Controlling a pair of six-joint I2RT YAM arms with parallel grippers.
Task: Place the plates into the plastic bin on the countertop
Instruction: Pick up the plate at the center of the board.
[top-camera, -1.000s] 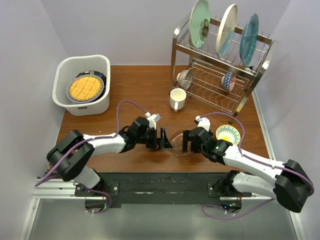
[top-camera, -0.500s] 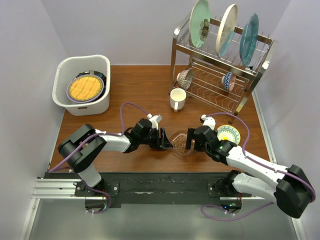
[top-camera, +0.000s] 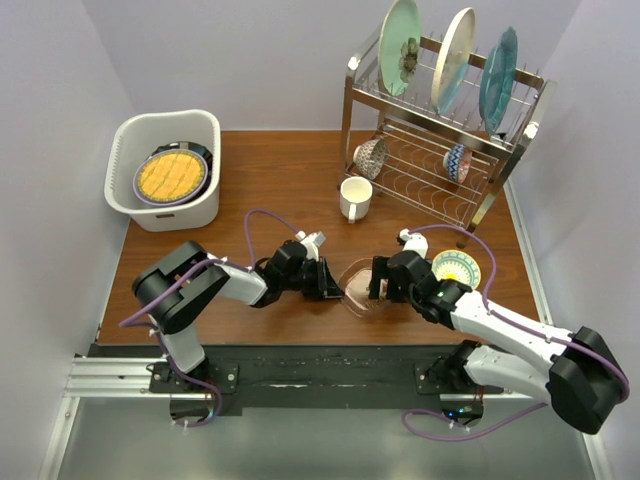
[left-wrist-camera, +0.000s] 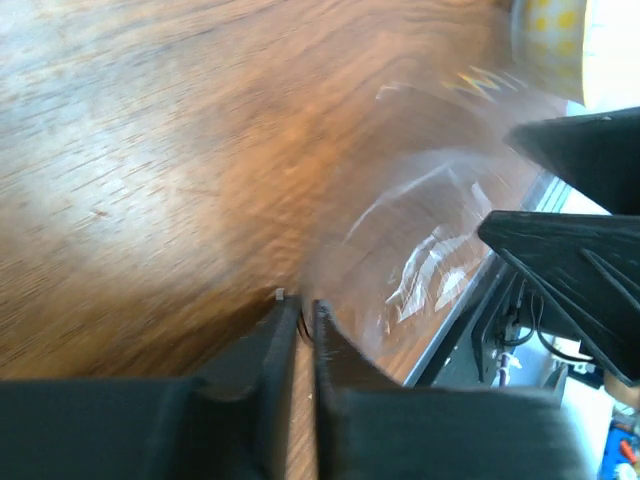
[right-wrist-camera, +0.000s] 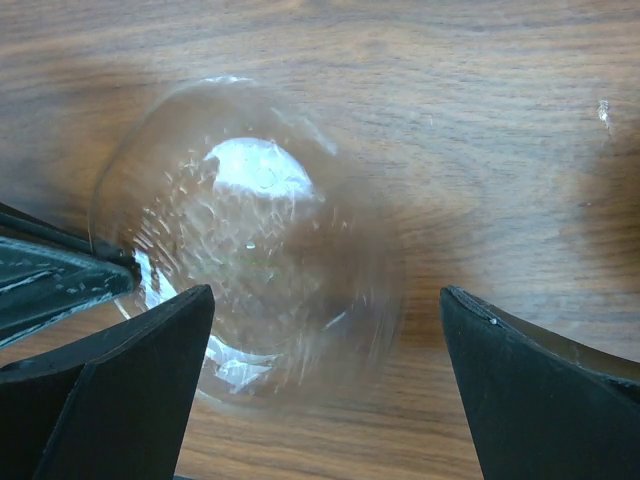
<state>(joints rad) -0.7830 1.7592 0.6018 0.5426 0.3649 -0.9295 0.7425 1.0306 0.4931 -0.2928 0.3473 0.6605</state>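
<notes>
A clear glass dish (top-camera: 360, 284) lies on the countertop (top-camera: 270, 170) between my two grippers. My left gripper (top-camera: 337, 286) is shut on its left rim; in the left wrist view the left gripper (left-wrist-camera: 303, 305) pinches the edge of the dish (left-wrist-camera: 430, 260). My right gripper (top-camera: 378, 281) stands open just right of the dish. In the right wrist view the right gripper (right-wrist-camera: 325, 295) has wide-apart fingers over the dish (right-wrist-camera: 250, 230), not touching it. The plastic bin (top-camera: 165, 118) at the back left holds an orange plate (top-camera: 172, 175) on darker ones.
A wire dish rack (top-camera: 440, 165) at the back right holds a pale green plate (top-camera: 400, 45), a cream plate (top-camera: 455, 55) and a blue plate (top-camera: 497, 80) upright, with two small bowls below. A white mug (top-camera: 355, 198) and a yellow-patterned bowl (top-camera: 456, 268) stand nearby.
My left gripper has slid right to the dish and closed on its rim. The right gripper has stayed open, shifting slightly beside the dish.
</notes>
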